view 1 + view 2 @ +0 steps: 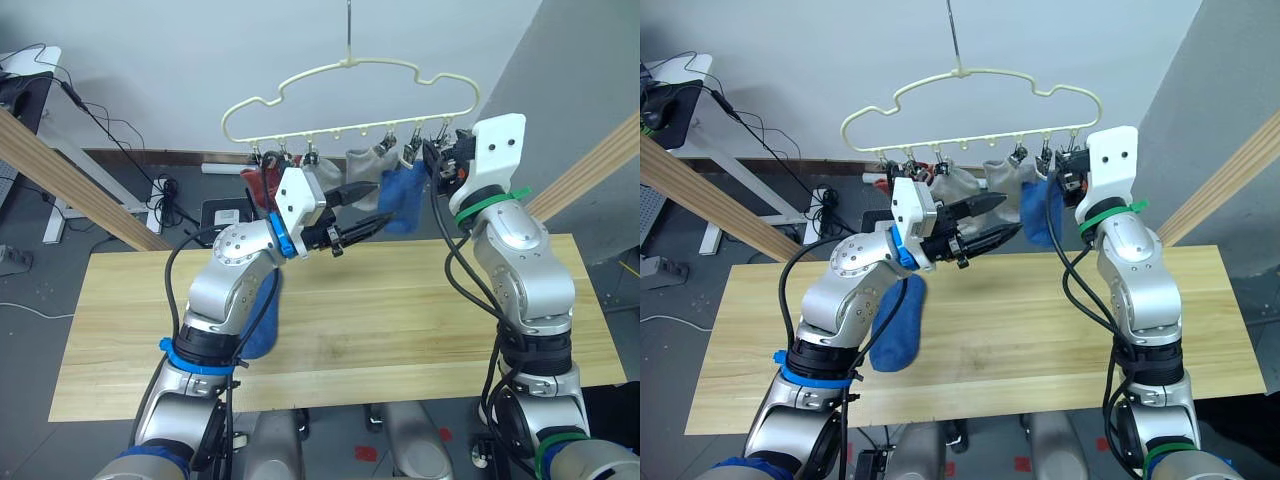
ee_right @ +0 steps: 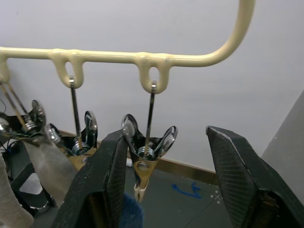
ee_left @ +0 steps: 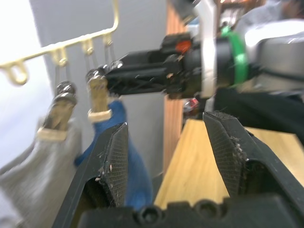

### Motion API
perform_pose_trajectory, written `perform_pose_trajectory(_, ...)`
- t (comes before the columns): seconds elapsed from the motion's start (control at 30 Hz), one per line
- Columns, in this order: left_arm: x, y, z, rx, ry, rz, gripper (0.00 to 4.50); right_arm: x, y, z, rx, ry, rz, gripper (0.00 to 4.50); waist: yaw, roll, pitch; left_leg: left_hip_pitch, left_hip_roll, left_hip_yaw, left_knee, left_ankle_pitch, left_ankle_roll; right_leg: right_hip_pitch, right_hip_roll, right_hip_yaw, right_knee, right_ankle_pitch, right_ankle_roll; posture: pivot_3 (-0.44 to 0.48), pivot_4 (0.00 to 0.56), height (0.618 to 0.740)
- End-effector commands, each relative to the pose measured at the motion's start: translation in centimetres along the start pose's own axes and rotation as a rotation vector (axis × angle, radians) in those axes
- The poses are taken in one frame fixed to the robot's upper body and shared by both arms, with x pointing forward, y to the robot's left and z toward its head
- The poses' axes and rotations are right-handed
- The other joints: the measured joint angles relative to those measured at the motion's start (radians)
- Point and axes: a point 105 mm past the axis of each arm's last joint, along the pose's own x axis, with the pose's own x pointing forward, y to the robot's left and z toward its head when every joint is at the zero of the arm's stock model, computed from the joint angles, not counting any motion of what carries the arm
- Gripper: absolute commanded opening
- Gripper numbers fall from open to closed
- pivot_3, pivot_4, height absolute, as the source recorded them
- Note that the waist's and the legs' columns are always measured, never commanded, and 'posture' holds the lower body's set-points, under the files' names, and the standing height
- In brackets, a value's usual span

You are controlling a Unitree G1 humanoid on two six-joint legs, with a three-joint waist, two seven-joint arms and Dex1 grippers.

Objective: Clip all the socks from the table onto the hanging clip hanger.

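Both grippers are raised at the clip hanger. Left gripper: fingers spread wide, nothing between them, pointing at the hanging blue sock. Right gripper: fingers also wide apart, empty, straddling the empty metal clip next to the one that pinches that sock's top edge. Along the hanger row, grey socks and a red sock already hang from clips. A second blue sock lies on the table, partly hidden behind the left arm. Slanted wooden poles flank the table; cables and a desk stand behind.
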Motion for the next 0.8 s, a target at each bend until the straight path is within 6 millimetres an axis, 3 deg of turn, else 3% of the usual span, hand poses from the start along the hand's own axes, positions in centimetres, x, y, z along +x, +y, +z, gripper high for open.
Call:
perform_pose_trajectory(0.03,0.1,-0.4,2.1,0.04,-0.052,-0.032,2.8,-0.2,-1.0,1.6,0.035,-0.066,-0.044,2.68,0.0,0.0,0.0,0.0,0.0,0.0,0.0,0.0,0.0,0.0,0.0,0.0,0.0,0.0,0.0,-0.176,0.367,0.74)
perform_pose_trajectory(0.8,0.3,-0.3,1.4,0.059,-0.028,-0.017,2.8,0.7,1.3,2.3,0.145,-0.076,0.044,2.68,-0.001,0.0,0.0,0.0,0.0,0.0,0.001,0.0,0.0,0.0,0.0,0.0,0.001,0.0,0.0,-0.174,0.373,0.74)
